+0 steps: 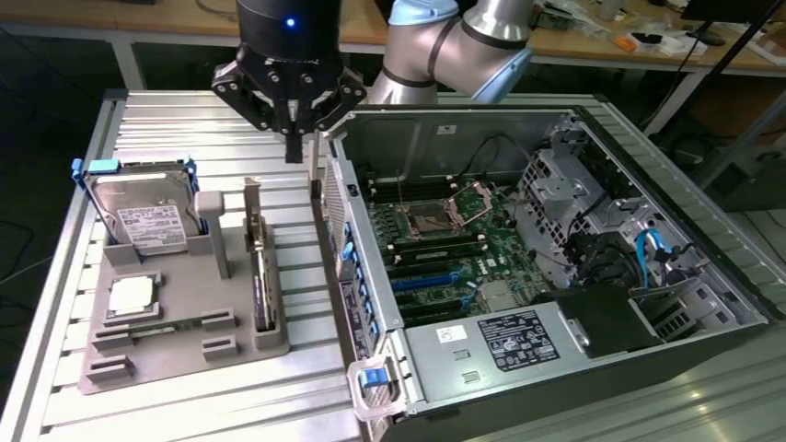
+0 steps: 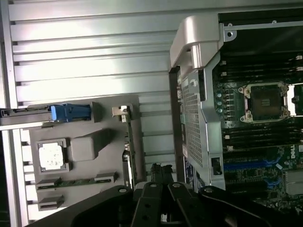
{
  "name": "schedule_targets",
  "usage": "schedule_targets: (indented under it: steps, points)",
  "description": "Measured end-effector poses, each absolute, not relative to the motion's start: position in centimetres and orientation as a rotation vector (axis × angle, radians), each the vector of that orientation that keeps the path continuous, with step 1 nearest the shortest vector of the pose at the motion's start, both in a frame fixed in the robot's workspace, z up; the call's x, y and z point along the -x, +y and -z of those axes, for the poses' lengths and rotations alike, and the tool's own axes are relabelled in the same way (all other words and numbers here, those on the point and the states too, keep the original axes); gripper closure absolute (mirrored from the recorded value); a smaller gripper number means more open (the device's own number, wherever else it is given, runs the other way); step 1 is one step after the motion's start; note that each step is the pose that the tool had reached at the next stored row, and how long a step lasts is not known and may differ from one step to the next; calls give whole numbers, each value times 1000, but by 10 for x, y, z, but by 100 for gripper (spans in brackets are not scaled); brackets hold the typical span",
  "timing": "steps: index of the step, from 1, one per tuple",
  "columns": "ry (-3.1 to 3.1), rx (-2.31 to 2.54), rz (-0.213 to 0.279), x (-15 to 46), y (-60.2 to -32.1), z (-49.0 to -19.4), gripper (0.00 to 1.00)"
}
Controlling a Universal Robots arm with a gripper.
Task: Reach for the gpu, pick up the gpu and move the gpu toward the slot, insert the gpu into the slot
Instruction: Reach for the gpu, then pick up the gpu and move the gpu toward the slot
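Note:
The gpu (image 1: pixel 260 276) stands on its long edge in a groove of the grey holder (image 1: pixel 184 345), a thin dark card with a grey metal bracket at its far end. The wrist view shows the gpu (image 2: pixel 128 151) edge-on. My gripper (image 1: pixel 294 147) hangs above the table beside the card, between the holder and the case wall, fingers together and nothing in them. In the wrist view the gripper (image 2: pixel 161 172) points down just beside the card. Blue slots (image 1: pixel 424 279) lie on the motherboard inside the open case; the blue slots (image 2: pixel 246 165) also appear in the wrist view.
A silver hard drive (image 1: pixel 147 216) with blue clips and a small square chip (image 1: pixel 132 296) sit in the same holder. The open computer case (image 1: pixel 491 341) lies to the exterior view's right, and its raised side wall (image 1: pixel 350 249) runs close beside the holder.

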State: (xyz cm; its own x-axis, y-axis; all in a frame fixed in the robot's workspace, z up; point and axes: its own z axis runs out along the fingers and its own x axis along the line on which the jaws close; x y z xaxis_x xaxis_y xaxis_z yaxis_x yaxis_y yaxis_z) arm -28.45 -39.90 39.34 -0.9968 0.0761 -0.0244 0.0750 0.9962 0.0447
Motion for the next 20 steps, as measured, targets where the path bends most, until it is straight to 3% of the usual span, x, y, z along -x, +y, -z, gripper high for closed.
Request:
schedule_targets:
  steps: [12, 20]
  points:
    - [3112, -118, -68, 338, -399, -393, 89]
    - [3112, -118, -68, 339, -399, -393, 89]
